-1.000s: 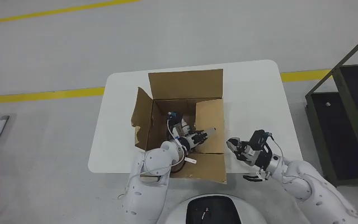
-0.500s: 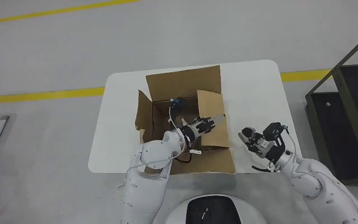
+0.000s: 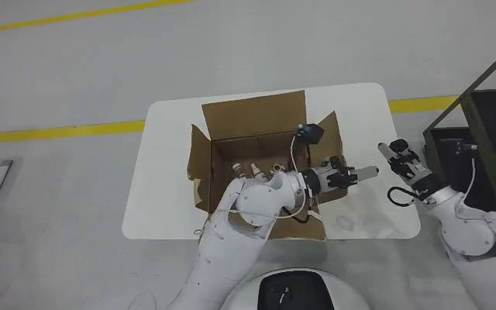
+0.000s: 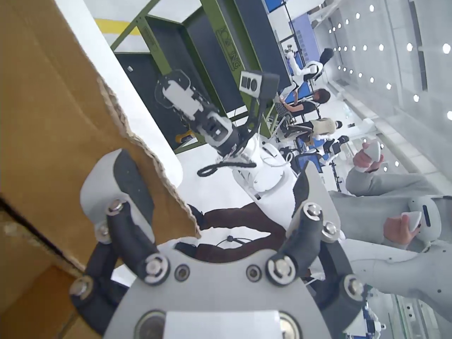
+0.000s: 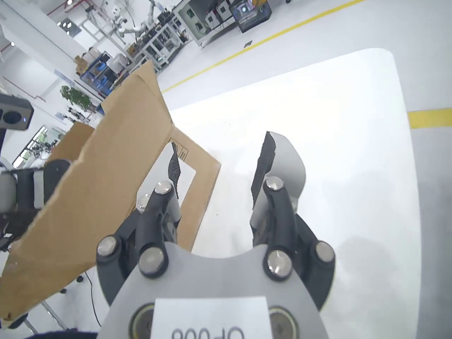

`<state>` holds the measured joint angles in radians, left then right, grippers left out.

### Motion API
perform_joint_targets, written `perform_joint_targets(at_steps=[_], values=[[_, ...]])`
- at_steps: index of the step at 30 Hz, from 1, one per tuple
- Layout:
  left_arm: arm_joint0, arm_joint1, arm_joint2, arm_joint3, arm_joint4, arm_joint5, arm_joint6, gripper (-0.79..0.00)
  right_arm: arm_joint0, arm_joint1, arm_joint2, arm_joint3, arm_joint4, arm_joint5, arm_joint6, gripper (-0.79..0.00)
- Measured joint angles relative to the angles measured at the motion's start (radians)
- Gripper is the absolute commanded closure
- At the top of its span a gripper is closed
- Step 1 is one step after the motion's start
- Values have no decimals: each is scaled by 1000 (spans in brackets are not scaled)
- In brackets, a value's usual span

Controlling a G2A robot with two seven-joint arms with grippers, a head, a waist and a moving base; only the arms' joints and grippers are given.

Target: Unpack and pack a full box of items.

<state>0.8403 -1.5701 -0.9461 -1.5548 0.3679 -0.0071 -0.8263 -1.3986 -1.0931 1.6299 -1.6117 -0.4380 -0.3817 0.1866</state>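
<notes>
Left gripper (image 3: pixel 358 172), spread wide, now pins the flap (image 3: pixel 335 145) of the box (image 3: pixel 252 116) outward, baring the items (image 3: pixel 254 168) for unpacking, as the wide right gripper (image 3: pixel 397 147) backs to the table's (image 3: pixel 167 155) right edge.

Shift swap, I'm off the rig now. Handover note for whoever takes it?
Left gripper: open, at the right flap of the box, with the flap's torn edge between its fingers, not clamped.
Right gripper: open, empty, over the table right of the box.
Done: flaps open.
Left: items lie in the box, none out yet. Unpack, then repack.
</notes>
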Motion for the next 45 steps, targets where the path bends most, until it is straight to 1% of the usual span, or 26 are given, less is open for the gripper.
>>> perform_joint_targets(at_steps=[5, 7, 8, 14, 19, 21, 22, 23, 26, 27, 28, 29, 34, 37, 40, 43, 45], values=[[-7, -4, 32, 55, 1, 17, 5, -785, 30, -2, -5, 21, 82, -12, 42, -462], [-4, -3, 36, 64, 3, 30, 0, -785, 41, -3, -15, 26, 102, -16, 48, -428], [-2, -2, 37, 66, 2, 35, -3, -785, 46, -4, -20, 29, 109, -19, 51, -388], [10, 4, 33, 60, 11, 61, -11, -785, 81, -11, -83, 46, 142, -45, 90, -366], [14, 8, 33, 50, 20, 71, -22, -785, 103, -19, -134, 58, 162, -56, 90, -336], [15, 10, 35, 48, 24, 72, -25, -785, 108, -22, -146, 59, 165, -59, 91, -289], [15, 10, 36, 48, 25, 72, -26, -785, 109, -22, -150, 59, 165, -60, 93, -286], [16, 11, 37, 47, 27, 74, -27, -785, 111, -23, -155, 61, 166, -62, 96, -265], [17, 12, 39, 47, 28, 77, -29, -785, 112, -24, -162, 66, 170, -69, 102, -157], [17, 13, 40, 47, 28, 77, -29, -785, 111, -24, -164, 67, 171, -72, 106, -132], [17, 13, 40, 46, 28, 78, -29, -785, 110, -24, -167, 69, 173, -76, 112, -89], [17, 14, 40, 46, 28, 78, -29, -785, 108, -24, -171, 72, 179, -80, 119, -6], [14, 17, 35, 42, 33, 80, -31, -785, 100, -26, -174, 73, 190, -79, 121, 0], [4, 24, 19, 24, 69, 81, -39, -785, 90, -26, -170, 59, 191, -74, 108, 0], [-5, 38, -6, -6, 154, 82, -63, -785, 73, -27, -162, 38, 186, -64, 88, 0], [-8, 58, -30, -43, 289, 97, -125, -785, 51, -27, -153, 9, 186, -53, 68, 0], [-2, 73, -44, -71, 395, 111, -187, -785, 38, -27, -146, -11, 182, -49, 60, 0]])
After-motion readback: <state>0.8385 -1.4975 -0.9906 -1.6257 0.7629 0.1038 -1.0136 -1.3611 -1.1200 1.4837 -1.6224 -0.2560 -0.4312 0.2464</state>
